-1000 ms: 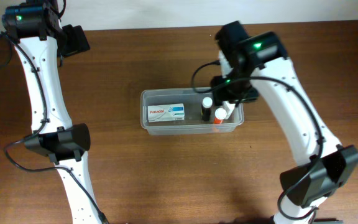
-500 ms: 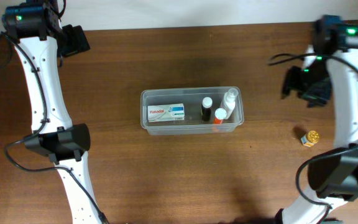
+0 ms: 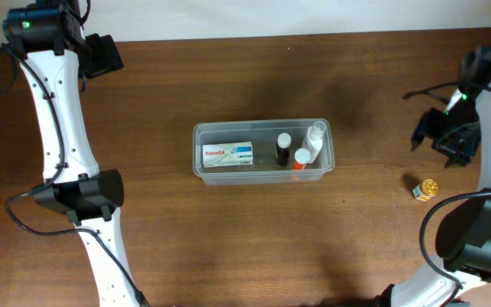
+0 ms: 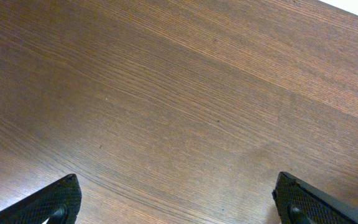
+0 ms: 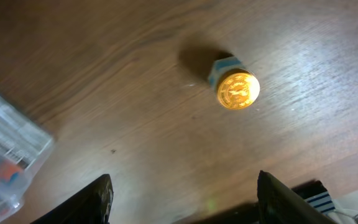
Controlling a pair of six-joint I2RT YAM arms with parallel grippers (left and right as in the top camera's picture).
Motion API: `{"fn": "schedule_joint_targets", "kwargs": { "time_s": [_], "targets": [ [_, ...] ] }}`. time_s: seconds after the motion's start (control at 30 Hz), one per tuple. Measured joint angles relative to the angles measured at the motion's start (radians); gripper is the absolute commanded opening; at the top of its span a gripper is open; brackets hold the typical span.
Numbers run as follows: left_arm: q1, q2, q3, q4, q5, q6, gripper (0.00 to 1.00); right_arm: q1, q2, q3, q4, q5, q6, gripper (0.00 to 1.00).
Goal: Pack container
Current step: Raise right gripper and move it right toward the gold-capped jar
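Fingers [image 4: 55,202] of the left gripper [image 4: 178,205] gape empty over the bare table [image 4: 166,93]; those of the right gripper [image 5: 182,202] stand parted, grasping nothing. The container [image 3: 237,128] sits mid-table, holding a white box [image 3: 226,154] and small bottles [image 3: 283,150]. A gold-topped jar [image 3: 426,188] stands at its four o'clock, the right gripper at three, the left at ten.

white box [image 3: 226,154], "Panadol" (red lettering)

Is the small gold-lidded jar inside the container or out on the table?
Out: the gold-lidded jar stands on the table, apart from the container, beyond its right end in the overhead view.
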Motion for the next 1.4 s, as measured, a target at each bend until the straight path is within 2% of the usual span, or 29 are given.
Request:
{"fn": "schedule_joint_targets", "kwargs": {
  "time_s": [0.43, 0.8, 0.87, 1.1, 1.4],
  "targets": [
    [0.000, 0.000, 0.000, 0.000, 0.000, 0.000, 0.99, -0.170, -0.002, -0.135, 0.120, 0.015, 0.000, 0.66],
    [0.000, 0.000, 0.000, 0.000, 0.000, 0.000, 0.99, -0.178, -0.002, -0.347, 0.340, -0.008, 0.000, 0.66],
    [0.000, 0.000, 0.000, 0.000, 0.000, 0.000, 0.99, -0.178, -0.002, -0.364, 0.373, -0.008, 0.000, 0.72],
    [0.000, 0.000, 0.000, 0.000, 0.000, 0.000, 1.00, -0.178, -0.002, -0.415, 0.455, -0.008, 0.000, 0.73],
    [0.000, 0.000, 0.000, 0.000, 0.000, 0.000, 0.99, -0.178, -0.002, -0.523, 0.577, -0.019, 0.001, 0.82]
  ]
}}
